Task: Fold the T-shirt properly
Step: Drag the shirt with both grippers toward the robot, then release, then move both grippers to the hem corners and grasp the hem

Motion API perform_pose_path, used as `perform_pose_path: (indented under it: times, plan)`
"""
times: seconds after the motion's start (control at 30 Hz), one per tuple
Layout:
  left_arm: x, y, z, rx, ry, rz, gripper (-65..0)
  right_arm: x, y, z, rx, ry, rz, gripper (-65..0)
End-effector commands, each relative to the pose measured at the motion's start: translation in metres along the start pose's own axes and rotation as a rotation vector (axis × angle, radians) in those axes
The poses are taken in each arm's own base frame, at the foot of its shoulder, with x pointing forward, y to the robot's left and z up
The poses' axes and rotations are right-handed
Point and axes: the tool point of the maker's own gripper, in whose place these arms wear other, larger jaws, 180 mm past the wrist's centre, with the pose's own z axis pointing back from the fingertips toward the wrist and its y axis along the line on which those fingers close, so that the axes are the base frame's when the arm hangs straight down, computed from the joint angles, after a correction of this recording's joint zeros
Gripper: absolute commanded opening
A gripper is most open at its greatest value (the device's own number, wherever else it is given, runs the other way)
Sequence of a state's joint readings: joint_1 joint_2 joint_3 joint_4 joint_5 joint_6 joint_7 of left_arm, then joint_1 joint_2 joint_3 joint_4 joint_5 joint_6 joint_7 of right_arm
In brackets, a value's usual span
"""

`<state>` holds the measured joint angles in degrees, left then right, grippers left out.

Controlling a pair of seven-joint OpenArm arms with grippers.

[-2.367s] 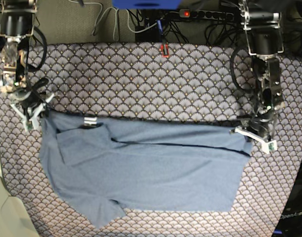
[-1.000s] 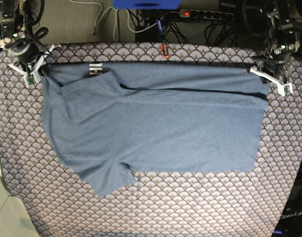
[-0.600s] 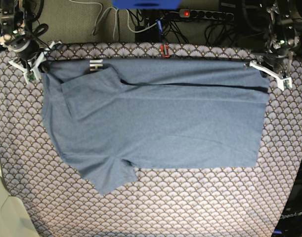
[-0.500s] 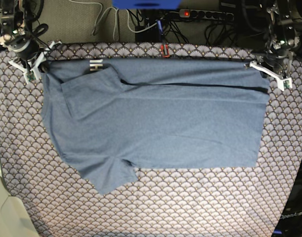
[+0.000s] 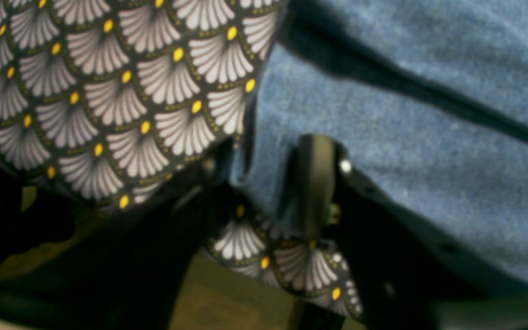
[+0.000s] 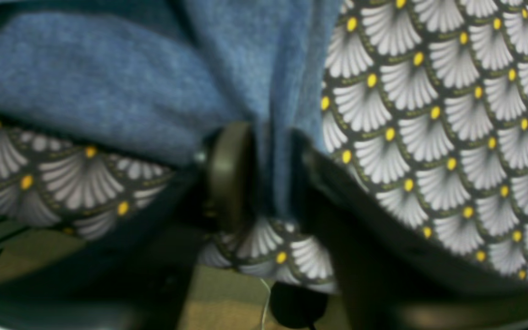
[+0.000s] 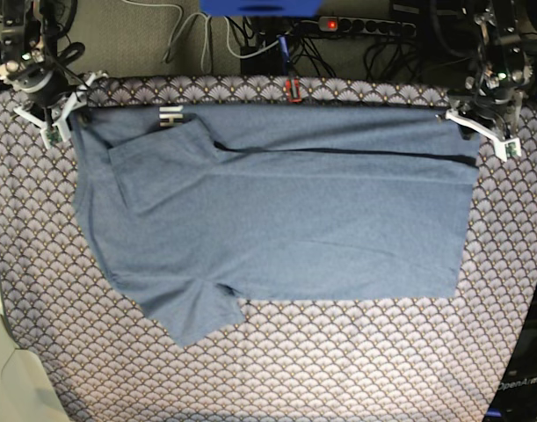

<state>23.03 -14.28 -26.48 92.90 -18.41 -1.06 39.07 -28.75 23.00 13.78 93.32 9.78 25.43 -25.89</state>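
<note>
The slate-blue T-shirt (image 7: 277, 211) lies spread flat on the patterned table, with a sleeve folded over at the upper left and a strip of white letters (image 7: 170, 115) showing at its far edge. My left gripper (image 7: 479, 127) is at the shirt's far right corner. In the left wrist view it (image 5: 264, 183) is opening at the shirt's edge (image 5: 406, 151). My right gripper (image 7: 61, 119) is at the far left corner. In the right wrist view it (image 6: 271, 178) is opening around a bunched fold of the shirt (image 6: 108, 91).
The fan-patterned tablecloth (image 7: 294, 352) covers the table. Both grippers are near its far edge. Behind that edge are a power strip (image 7: 365, 26), cables and a small red object (image 7: 293, 88). A beige surface (image 7: 4, 378) is at the lower left.
Both grippers have pulled the shirt's far edge toward the back of the table, and the whole shirt has slid back and stretched flatter. In the last half second almost nothing has moved.
</note>
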Motion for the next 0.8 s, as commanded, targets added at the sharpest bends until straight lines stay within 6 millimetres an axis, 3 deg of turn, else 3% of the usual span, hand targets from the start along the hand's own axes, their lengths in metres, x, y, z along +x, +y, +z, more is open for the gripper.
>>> perform_pose_path:
  times: [0.0, 0.17, 0.37, 0.5, 0.77]
  plan:
    - [0.01, 0.005, 0.002, 0.011, -0.036, -0.008, -38.4, -0.006, -0.002, 0.002, -0.003, 0.031, 0.012, -38.5]
    - [0.011, 0.006, 0.003, 0.014, -0.039, -0.006, -32.7, -0.006, -0.006, 0.004, -0.013, 0.03, 0.009, -34.7]
    - [0.017, 0.008, 0.007, 0.018, -0.056, -0.016, -32.3, -0.006, -0.036, 0.014, -0.106, 0.005, -0.055, -34.6]
    - [0.044, 0.026, 0.022, 0.063, -0.139, 0.009, -32.3, 0.0, -0.051, 0.019, -0.144, -0.013, -0.061, -34.7]
    - [0.109, 0.038, 0.043, 0.099, -0.317, 0.038, -32.1, 0.061, -0.058, 0.039, -0.189, -0.164, 0.009, -34.4]
